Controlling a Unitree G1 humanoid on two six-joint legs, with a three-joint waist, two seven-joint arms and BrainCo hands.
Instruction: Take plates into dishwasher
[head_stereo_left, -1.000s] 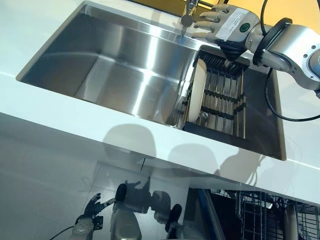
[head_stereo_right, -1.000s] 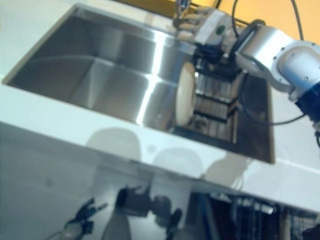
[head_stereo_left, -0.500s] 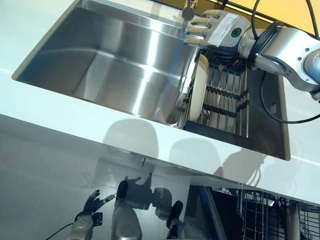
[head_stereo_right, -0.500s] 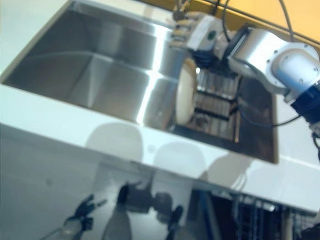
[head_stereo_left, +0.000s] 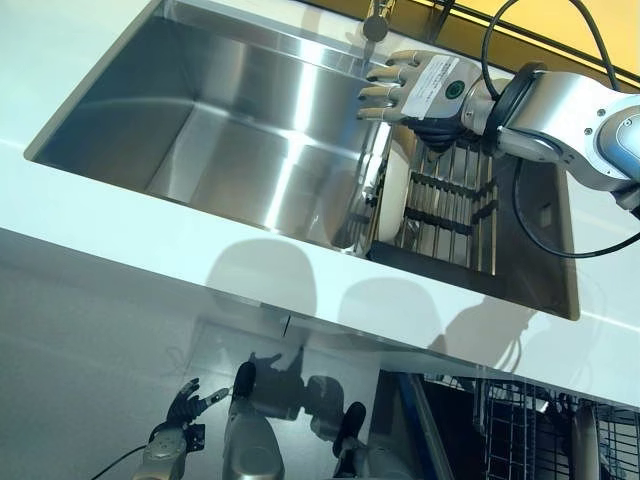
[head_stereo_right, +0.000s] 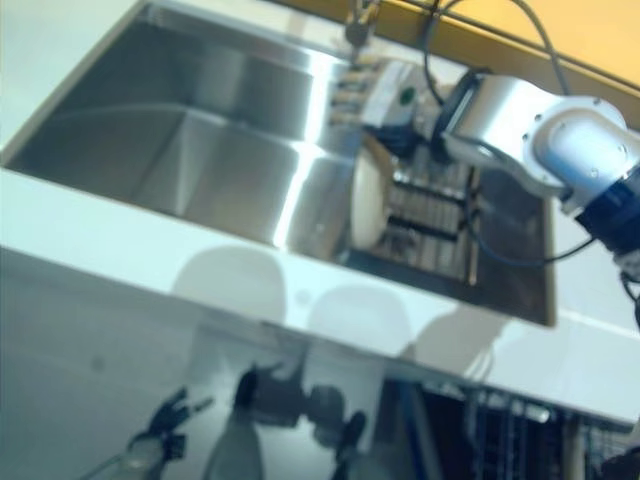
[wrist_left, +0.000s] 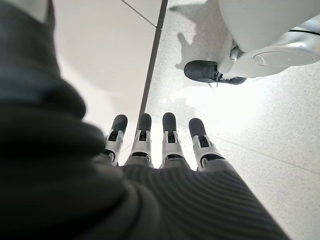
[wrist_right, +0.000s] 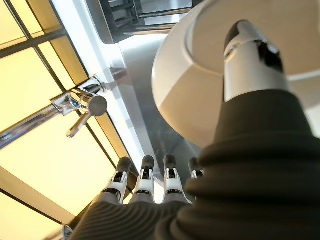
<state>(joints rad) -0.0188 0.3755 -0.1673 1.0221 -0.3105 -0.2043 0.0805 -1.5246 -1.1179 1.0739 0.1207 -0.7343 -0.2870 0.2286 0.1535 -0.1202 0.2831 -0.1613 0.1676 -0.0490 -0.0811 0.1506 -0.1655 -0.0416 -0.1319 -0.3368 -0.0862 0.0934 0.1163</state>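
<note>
Plate (head_stereo_left: 396, 190), cream-white, stands on edge at the nine o'clock side of the dark slatted drying rack (head_stereo_left: 452, 205), which sits in the three o'clock part of the steel sink (head_stereo_left: 240, 140). The plate's rim rises just above the sink's edge, hard against the wall between rack and open basin. The right hand (head_stereo_left: 420, 88) hovers over the plate's top edge, fingers (wrist_right: 145, 180) straight and spread, pointing toward the open basin at nine o'clock; the thumb (wrist_right: 247, 60) lies across the plate's face, though whether it actually touches is hard to judge. The big basin toward nine o'clock gives open room beside the plate. A white table (head_stereo_left: 150, 225) borders the sink at six o'clock. The left hand (head_stereo_left: 180, 415) hangs low by the floor (wrist_left: 240, 115), fingers straight and apart, holding nothing. A wire dishwasher basket (head_stereo_left: 520, 425) shows at five o'clock.
</note>
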